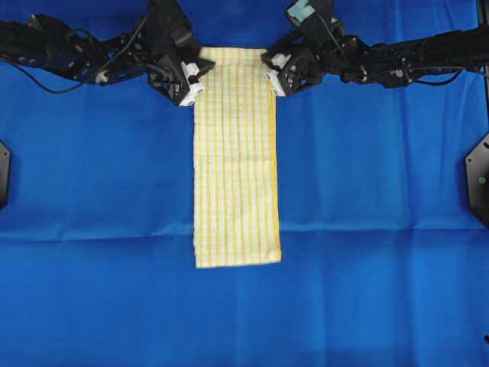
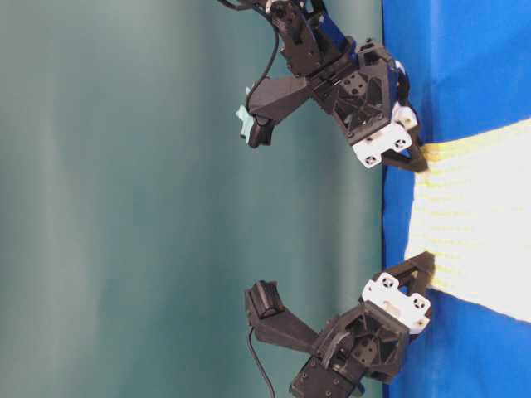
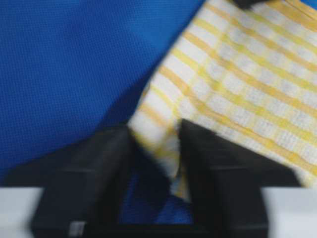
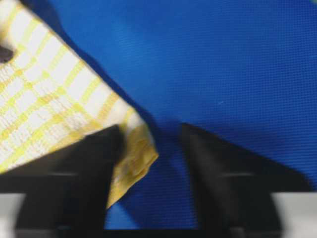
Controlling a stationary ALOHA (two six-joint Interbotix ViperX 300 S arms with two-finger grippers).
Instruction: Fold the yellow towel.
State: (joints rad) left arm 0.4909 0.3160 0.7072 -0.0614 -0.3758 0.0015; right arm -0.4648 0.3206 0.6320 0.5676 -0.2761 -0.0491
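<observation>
i see the pale yellow-and-white checked woven towel lying flat as a long narrow strip on the large plain blue cloth that covers the table. in the overhead view it runs from 12 o'clock down toward 6 o'clock, its far short edge up between my two arms, its near short edge well below the middle.

my left gripper sits at the towel's far left corner, at about 11 o'clock from the towel's centre. from the left wrist view the corner of the towel pokes up between the two black fingers, with a gap of blue cloth showing beside it; the fingers stand partly apart with the corner between them, and i cannot tell whether they pinch it yet.

my right gripper sits at the far right corner, about 1 o'clock from the towel's centre. in the right wrist view the yellow-hemmed corner lies against the inner face of the left-hand finger, while the other finger stands clear of it over blue cloth, so these jaws are apart.

in the table-level view both grippers reach down to the cloth at the towel's edge.
</observation>
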